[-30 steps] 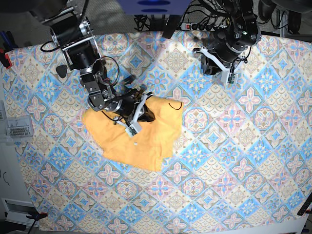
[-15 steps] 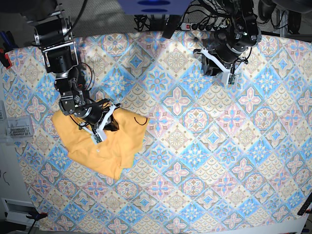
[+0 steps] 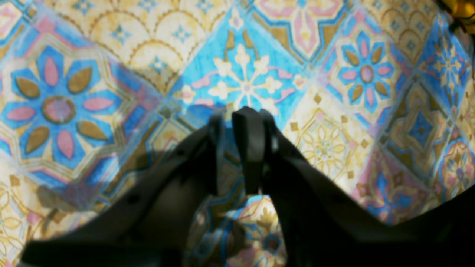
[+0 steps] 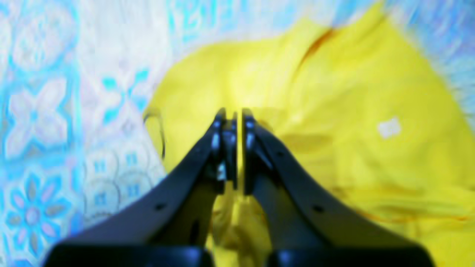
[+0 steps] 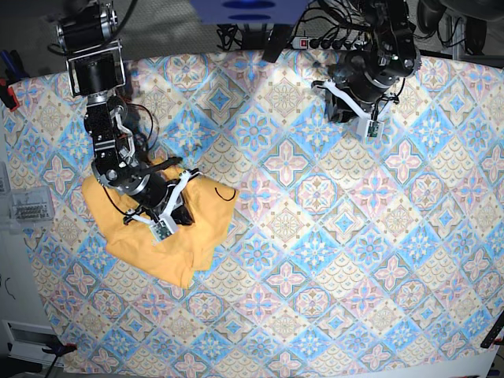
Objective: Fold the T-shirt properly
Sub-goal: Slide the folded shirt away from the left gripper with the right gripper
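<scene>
Over on the left side of the base view, the T-shirt (image 5: 150, 228) is lying bunched on the patterned cloth (image 5: 315, 236); the right gripper (image 5: 179, 206) is hovering over it, jaws shut on nothing; the left gripper (image 5: 356, 110) is hanging well apart near the far edge, jaws nearly pressed together on nothing.

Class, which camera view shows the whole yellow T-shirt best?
The base view: the T-shirt lies bunched on the patterned cloth, its full outline visible apart from what the right pincer covers. The right wrist view is a blurred close-up of part of it. The left wrist view catches only a corner scrap.
</scene>
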You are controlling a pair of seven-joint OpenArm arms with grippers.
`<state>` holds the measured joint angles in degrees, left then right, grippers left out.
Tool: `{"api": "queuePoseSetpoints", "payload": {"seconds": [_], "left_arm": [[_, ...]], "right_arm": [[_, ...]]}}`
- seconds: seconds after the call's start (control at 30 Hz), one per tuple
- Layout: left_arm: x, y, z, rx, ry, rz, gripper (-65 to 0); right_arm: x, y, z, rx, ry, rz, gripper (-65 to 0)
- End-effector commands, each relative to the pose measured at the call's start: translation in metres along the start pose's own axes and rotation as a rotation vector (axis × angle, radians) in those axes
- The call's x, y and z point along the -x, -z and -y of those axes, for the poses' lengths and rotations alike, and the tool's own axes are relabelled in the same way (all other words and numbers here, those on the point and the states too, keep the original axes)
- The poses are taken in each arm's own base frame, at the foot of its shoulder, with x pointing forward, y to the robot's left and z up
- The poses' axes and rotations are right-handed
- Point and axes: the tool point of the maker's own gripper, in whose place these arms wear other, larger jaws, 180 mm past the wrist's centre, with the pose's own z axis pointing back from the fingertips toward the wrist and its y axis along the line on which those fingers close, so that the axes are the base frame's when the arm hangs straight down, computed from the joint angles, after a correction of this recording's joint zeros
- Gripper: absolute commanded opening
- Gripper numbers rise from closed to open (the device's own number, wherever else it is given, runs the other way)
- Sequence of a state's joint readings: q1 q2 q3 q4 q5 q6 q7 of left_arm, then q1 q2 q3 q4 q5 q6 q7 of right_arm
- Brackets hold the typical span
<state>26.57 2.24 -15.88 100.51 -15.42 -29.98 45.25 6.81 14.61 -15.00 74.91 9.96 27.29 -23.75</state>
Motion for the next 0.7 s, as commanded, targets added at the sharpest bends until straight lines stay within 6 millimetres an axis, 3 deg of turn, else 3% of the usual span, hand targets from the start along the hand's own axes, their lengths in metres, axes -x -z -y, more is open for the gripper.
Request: {"api": "queuePoseSetpoints", "payload": {"seconds": [0.0, 0.27, 0.43, 0.57, 0.67], "left_arm": [[-0.009, -0.002, 0.002, 0.008, 0.000, 0.035, -56.4], [-0.016, 0.001, 0.003, 0.011, 0.003, 0.049, -56.4], [-0.016, 0.001, 0.003, 0.011, 0.003, 0.050, -56.4], [-0.016, 0.001, 0.003, 0.011, 0.003, 0.049, -56.4], [-0.015, 0.000, 0.003, 0.011, 0.002, 0.047, -56.4]], "right_arm": [[-0.009, -0.003, -0.004, -0.006, -0.003, 0.024, -64.8], [0.020, -0.001, -0.051, -0.074, 0.062, -0.019, -64.8], [0.038, 0.000, -0.055, -0.080, 0.087, -0.058, -64.8], [0.081, 0.003, -0.053, -0.077, 0.146, -0.156, -64.8], [0.082, 0.008, -0.047, -0.067, 0.163, -0.136, -64.8]]}}
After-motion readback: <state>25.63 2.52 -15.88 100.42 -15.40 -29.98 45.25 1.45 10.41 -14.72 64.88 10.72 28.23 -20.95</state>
